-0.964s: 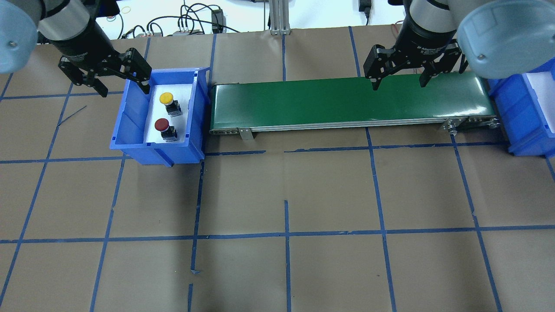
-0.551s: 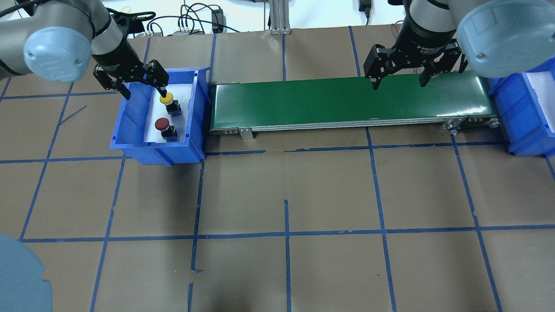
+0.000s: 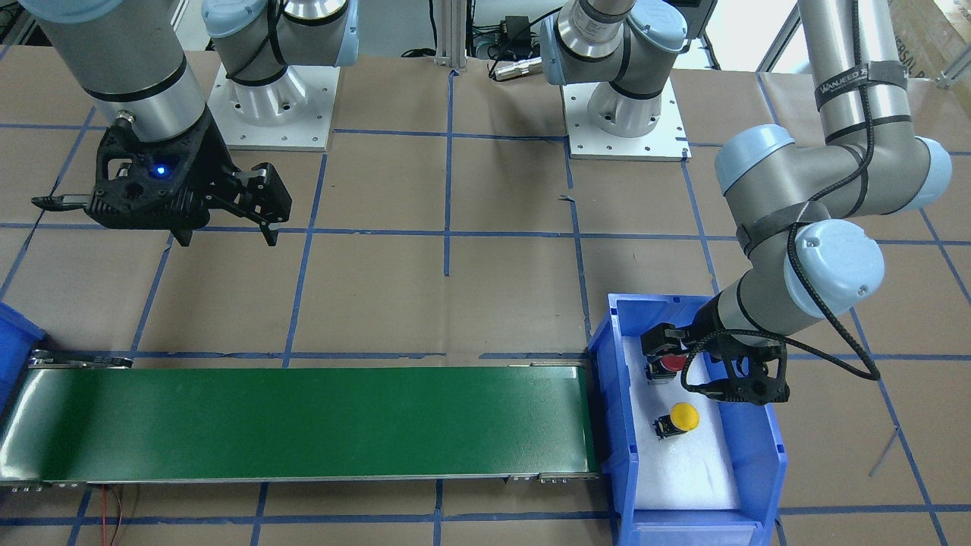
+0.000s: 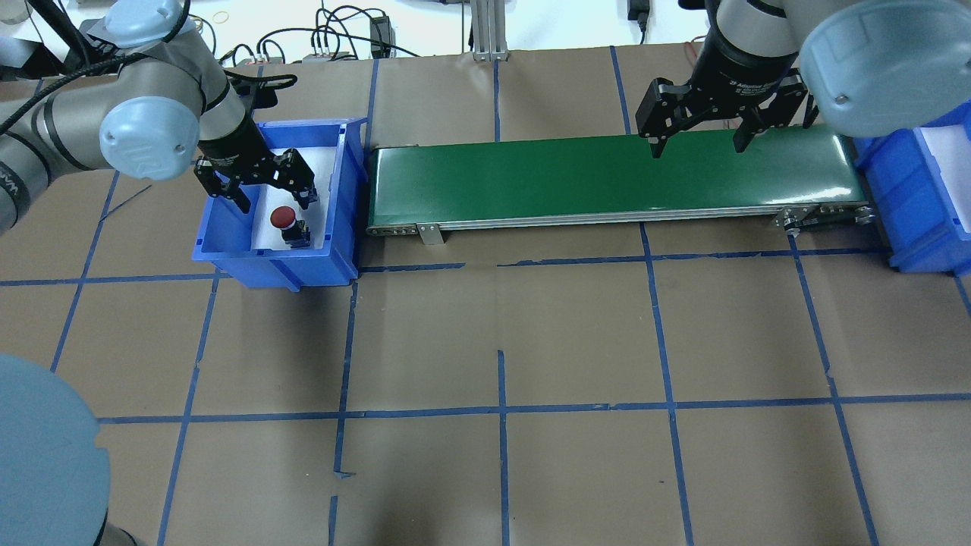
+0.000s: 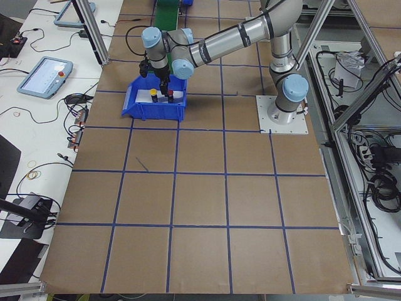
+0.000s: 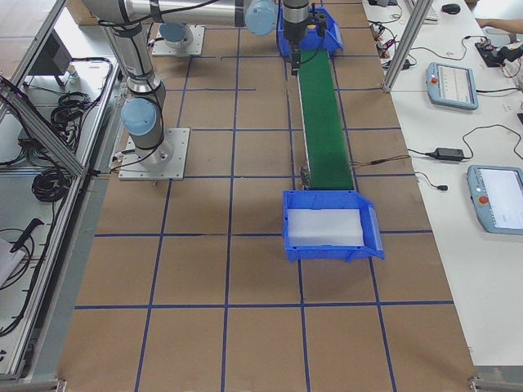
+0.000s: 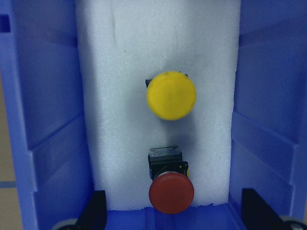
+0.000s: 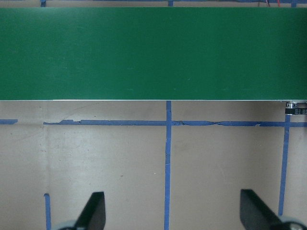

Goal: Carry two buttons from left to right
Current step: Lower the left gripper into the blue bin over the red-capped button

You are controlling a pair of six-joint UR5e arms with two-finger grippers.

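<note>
Two buttons lie on white foam in the left blue bin [image 4: 227,254]. In the left wrist view the yellow button [image 7: 171,95] is in the middle and the red button [image 7: 171,192] at the bottom edge. My left gripper [image 4: 265,189] hangs open above the bin, its fingertips [image 7: 93,213] spread towards the bin's side walls with the red button [image 3: 669,365] roughly between them, untouched. It hides the yellow button from overhead; the red button [image 4: 284,218] shows. My right gripper [image 4: 696,144] hangs open and empty over the right part of the green conveyor belt [image 4: 531,178].
The conveyor belt [image 3: 303,421] runs between the left bin [image 3: 758,455] and a second blue bin [image 4: 922,201] with a white foam floor at the right end. Brown table paper with blue tape lines surrounds them. Cables lie at the far edge.
My left arm has swung from beside the bin's far-left corner to over the buttons, and it now covers the yellow one from overhead. The right arm has not moved.
</note>
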